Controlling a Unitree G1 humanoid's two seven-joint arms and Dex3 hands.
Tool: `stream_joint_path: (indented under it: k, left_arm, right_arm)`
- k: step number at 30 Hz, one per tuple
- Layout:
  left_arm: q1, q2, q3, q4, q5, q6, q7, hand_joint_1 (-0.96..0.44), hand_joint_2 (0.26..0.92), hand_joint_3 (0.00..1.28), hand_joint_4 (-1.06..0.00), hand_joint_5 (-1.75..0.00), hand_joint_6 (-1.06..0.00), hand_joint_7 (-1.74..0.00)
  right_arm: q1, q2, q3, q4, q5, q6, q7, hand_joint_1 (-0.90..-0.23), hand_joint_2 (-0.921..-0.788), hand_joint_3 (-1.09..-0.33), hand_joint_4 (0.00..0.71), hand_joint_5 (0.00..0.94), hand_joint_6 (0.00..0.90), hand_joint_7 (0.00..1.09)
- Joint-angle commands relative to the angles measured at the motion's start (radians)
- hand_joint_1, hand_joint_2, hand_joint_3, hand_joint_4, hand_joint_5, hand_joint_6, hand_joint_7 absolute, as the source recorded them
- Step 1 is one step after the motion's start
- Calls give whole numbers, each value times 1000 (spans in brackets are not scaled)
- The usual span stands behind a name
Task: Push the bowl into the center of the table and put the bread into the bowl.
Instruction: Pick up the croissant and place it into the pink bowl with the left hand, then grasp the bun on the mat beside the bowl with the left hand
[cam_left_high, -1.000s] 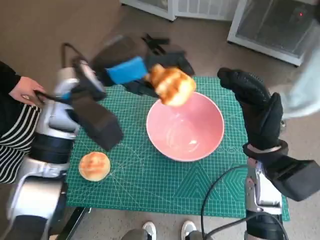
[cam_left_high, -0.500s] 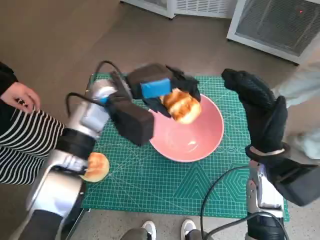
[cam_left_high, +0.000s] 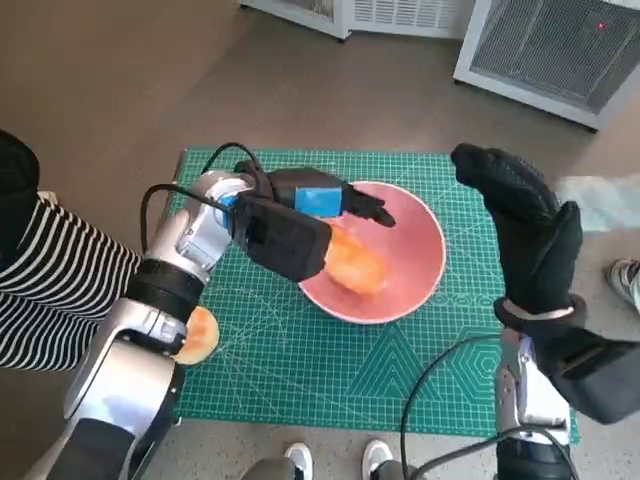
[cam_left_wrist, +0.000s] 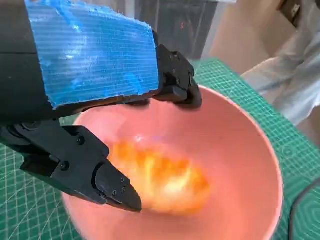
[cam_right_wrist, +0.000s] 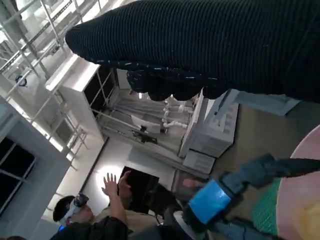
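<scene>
The left hand (cam_left_high: 330, 203) hangs over the pink bowl (cam_left_high: 420, 262) with its fingers (cam_left_wrist: 177, 80) spread and nothing in them. The bread (cam_left_high: 355, 265) lies directly under that hand, inside the bowl. It is blurred in both the head view and the left wrist view, so I cannot tell whether it has settled on the bottom of the bowl or is falling. Its long axis seems to run from under the palm out toward the near right side of the bowl, though the blur makes that uncertain. The bowl sits on the green mat (cam_left_high: 300, 370) covering the counter, roughly at its middle.

The right hand (cam_left_high: 525, 235) is raised just beside the bowl's rim on the side away from the left hand, fingers straight and together, touching nothing. The left hand is plainly the nearer of the two to the bread.

A second bun (cam_left_high: 198, 335) rests on the mat back by the left forearm, half hidden behind it, well apart from the bowl. The left side of the bowl is covered by the left wrist.
</scene>
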Motion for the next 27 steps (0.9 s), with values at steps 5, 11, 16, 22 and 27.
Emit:
stream_joint_path:
  k: [5, 11, 16, 22, 27]
  left_arm:
    - [148, 156, 154, -292, -175, 12, -68, -187, 768, 0, -12, -2, -180, -28]
    - [272, 280, 285, -497, -293, 60, -103, -196, 775, 4, -18, -4, -185, -26]
    - [371, 403, 368, -619, -318, 97, -117, -286, 787, 10, -33, -9, -196, -33]
    - [469, 535, 452, -656, -399, 124, -194, -280, 769, 2, -45, -11, -230, -53]
    - [591, 616, 504, -705, -405, 148, -214, -282, 770, 3, -54, -12, -251, -66]
  right_arm:
    - [32, 10, 10, -9, -12, 11, -19, -695, -921, -676, 175, 6, 41, 477]
    - [38, 14, 15, -18, -9, 15, -23, -700, -921, -675, 176, 5, 44, 473]
    - [44, 15, 18, -26, -3, 19, -22, -704, -921, -674, 177, 5, 46, 470]
    - [45, 18, 20, -28, 7, 21, -16, -701, -921, -673, 177, 4, 49, 466]
    - [37, 20, 22, -20, 10, 24, -11, -698, -921, -674, 177, 4, 51, 464]
